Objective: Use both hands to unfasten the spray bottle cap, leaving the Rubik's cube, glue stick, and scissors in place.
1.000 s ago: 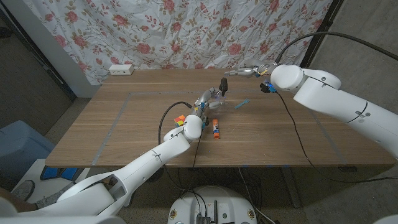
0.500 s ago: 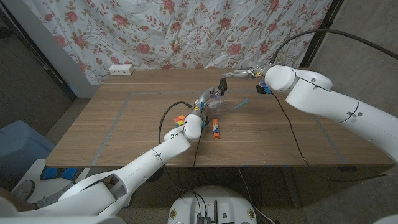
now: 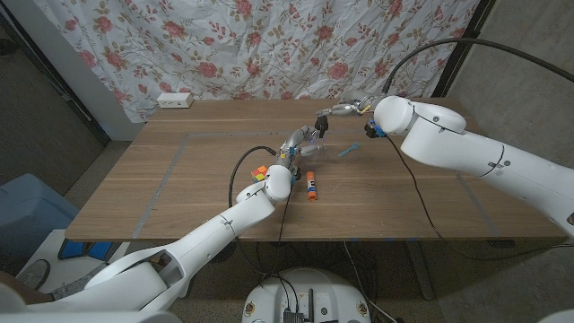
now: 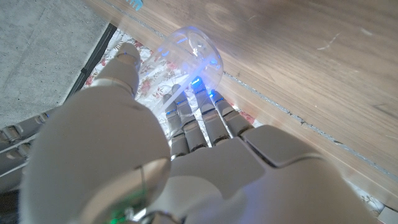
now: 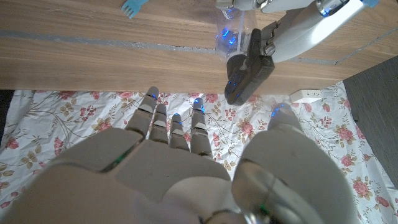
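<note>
My left hand (image 3: 299, 144) grips the clear spray bottle (image 3: 314, 135) near the table's middle and holds it tilted, its black cap (image 3: 323, 123) pointing up and away. In the left wrist view my fingers (image 4: 199, 121) wrap the clear bottle (image 4: 196, 56). Just right of the cap, my right hand (image 3: 346, 109) is open with its fingers stretched toward it, a small gap between. The right wrist view shows the right hand (image 5: 174, 143) short of the black cap (image 5: 247, 71). The Rubik's cube (image 3: 260, 173), glue stick (image 3: 310, 186) and blue-handled scissors (image 3: 348, 151) lie on the table.
A white power strip (image 3: 174, 100) lies at the table's far left edge. A floral curtain (image 3: 269, 45) hangs behind the table. A black cable (image 3: 247, 161) loops over my left arm, close to the cube.
My right arm has swung left, bringing its hand closer to the bottle's cap. My left hand and the bottle have stayed put.
</note>
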`<state>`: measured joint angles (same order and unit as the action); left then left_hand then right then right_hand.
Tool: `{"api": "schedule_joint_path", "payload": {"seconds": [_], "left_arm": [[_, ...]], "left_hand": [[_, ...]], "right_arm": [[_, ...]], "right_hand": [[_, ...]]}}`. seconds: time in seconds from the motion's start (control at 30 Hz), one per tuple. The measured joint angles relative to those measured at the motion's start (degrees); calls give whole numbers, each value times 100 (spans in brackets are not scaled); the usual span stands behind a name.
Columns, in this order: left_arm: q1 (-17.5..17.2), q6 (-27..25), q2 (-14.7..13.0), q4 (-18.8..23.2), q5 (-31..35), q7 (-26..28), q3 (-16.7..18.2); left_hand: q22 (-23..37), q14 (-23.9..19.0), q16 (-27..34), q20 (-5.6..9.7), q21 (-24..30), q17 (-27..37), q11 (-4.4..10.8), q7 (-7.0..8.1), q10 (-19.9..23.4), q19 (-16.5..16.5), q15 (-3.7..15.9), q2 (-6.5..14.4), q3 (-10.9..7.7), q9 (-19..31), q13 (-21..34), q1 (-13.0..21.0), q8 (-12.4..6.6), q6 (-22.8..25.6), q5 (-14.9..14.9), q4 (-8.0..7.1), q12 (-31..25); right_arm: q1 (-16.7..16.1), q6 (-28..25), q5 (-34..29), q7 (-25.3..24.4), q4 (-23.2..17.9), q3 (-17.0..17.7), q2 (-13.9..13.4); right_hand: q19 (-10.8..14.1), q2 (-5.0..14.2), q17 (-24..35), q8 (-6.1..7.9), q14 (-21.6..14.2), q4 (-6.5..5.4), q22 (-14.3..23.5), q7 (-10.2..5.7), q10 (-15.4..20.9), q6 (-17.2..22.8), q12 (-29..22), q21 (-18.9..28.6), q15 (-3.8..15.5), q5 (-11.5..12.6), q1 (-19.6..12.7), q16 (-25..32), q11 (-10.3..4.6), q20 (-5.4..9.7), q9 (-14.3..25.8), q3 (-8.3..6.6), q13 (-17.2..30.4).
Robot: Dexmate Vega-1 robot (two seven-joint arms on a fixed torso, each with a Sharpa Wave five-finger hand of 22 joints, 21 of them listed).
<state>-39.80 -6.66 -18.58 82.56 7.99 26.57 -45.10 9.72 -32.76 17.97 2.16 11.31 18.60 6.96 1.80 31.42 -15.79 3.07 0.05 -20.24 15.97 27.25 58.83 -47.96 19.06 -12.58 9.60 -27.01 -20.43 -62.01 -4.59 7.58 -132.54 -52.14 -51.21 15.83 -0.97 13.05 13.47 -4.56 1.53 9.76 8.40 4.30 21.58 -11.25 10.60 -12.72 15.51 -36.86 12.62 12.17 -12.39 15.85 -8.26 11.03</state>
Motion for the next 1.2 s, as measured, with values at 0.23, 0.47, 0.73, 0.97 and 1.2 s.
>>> {"api": "schedule_joint_path", "payload": {"seconds": [0.23,0.47,0.73,0.97,1.2], "left_arm": [[0,2,-1,8,-2,-11,-9],[-34,2,-21,67,-2,-13,-11],[-83,-12,-46,134,0,-13,-11],[-127,-42,-72,195,5,-12,-4],[-155,-49,-81,223,6,-6,4]], "left_hand": [[0,0,0,0,0,0,0,0,0,0,0,0,1,-7,0,0,1,0,0,1,0],[0,0,-45,0,0,0,0,0,0,0,0,0,-1,-29,26,0,4,0,0,-2,1],[0,0,-45,0,0,0,0,-1,0,0,0,0,-5,-32,26,0,-18,-1,0,-5,2],[0,0,-45,0,0,17,1,-1,0,0,0,0,-9,-60,26,0,-17,-1,0,-10,2],[0,0,-45,0,0,17,1,-1,0,0,0,0,-10,-64,25,0,-17,-1,0,-10,2]], "right_arm": [[132,-132,-111,38,-12,-214,46],[252,-252,-195,76,-12,-406,91],[318,-319,-219,95,1,-511,123],[386,-348,-243,97,29,-625,168],[397,-363,-255,71,31,-661,179]], "right_hand": [[0,2,0,1,-8,45,0,0,0,0,0,0,-8,45,-2,0,0,0,26,-32,0],[23,138,1,43,-8,206,-1,31,0,31,0,0,-8,160,-138,0,0,22,54,-142,0],[106,249,-27,116,-7,446,-1,-2,0,64,0,24,-8,251,-402,0,0,21,104,-298,0],[188,325,-54,160,-31,742,-17,-98,0,160,0,24,15,357,-839,0,0,21,159,-519,0],[188,363,-54,306,-48,837,-17,-271,63,394,-22,24,33,410,-1013,0,-19,22,206,-615,0]]}}
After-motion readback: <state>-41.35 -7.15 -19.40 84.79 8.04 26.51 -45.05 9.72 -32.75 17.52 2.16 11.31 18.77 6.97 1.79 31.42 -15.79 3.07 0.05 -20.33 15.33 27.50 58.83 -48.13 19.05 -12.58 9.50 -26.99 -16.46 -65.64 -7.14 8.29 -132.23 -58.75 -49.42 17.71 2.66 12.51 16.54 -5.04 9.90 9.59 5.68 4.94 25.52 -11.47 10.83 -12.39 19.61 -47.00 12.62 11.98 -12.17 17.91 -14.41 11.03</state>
